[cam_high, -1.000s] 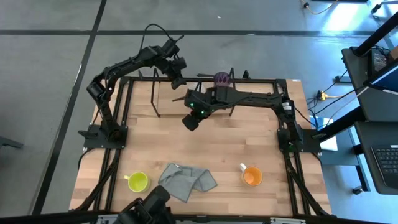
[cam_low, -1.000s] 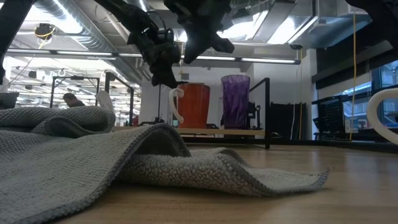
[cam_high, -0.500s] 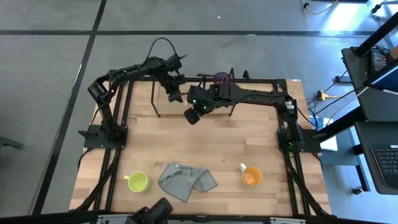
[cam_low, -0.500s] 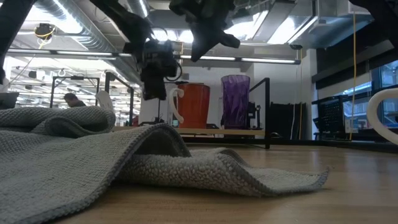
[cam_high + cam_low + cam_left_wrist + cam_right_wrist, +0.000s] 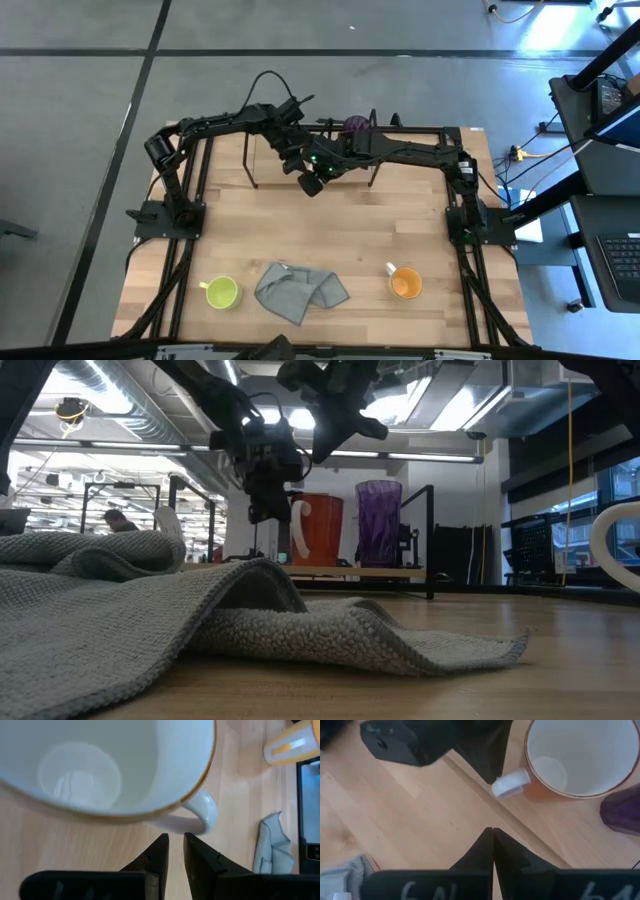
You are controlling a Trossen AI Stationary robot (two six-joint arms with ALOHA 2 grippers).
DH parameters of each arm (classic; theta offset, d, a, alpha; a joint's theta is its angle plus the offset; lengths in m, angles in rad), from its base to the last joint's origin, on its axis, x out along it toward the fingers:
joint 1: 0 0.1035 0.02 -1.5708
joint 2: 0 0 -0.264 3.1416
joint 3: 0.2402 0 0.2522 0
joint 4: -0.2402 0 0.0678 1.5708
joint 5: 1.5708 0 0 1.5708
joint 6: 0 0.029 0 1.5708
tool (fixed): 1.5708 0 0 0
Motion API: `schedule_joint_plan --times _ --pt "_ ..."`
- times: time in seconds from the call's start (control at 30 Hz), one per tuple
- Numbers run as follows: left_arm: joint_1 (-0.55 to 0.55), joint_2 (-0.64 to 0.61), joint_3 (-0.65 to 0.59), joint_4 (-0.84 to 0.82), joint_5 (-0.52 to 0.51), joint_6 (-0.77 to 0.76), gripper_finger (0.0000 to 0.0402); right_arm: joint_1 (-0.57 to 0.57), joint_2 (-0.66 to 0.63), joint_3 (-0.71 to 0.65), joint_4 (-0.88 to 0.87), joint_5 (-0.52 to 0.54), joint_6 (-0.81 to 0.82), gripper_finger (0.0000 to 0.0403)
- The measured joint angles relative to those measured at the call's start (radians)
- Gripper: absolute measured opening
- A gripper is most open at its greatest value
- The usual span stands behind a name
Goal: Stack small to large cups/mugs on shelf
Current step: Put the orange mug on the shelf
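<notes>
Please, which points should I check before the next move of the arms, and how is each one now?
1. Left gripper empty, fingers slightly apart at the red mug's handle: ok.
2. Right gripper shut, empty: ok.
3. Red mug upright on shelf beside purple tumbler: ok.
4. Yellow-green mug and orange mug shelved: not ok, both on table.
5. Clearance between the arms: cannot tell.

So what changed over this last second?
The left gripper swung in over the shelf, down beside the red mug's white handle. The right gripper drew back slightly, shut. The purple tumbler, cloth, yellow-green mug and orange mug stayed put.
</notes>
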Motion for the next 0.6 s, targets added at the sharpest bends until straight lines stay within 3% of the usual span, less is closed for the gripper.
schedule_joint_plan --times 0.6 --pt "-0.023 0.000 0.000 0.155 -0.024 -0.113 0.0053 -0.003 -0.038 0.000 -0.022 0.005 -0.027 0.0012"
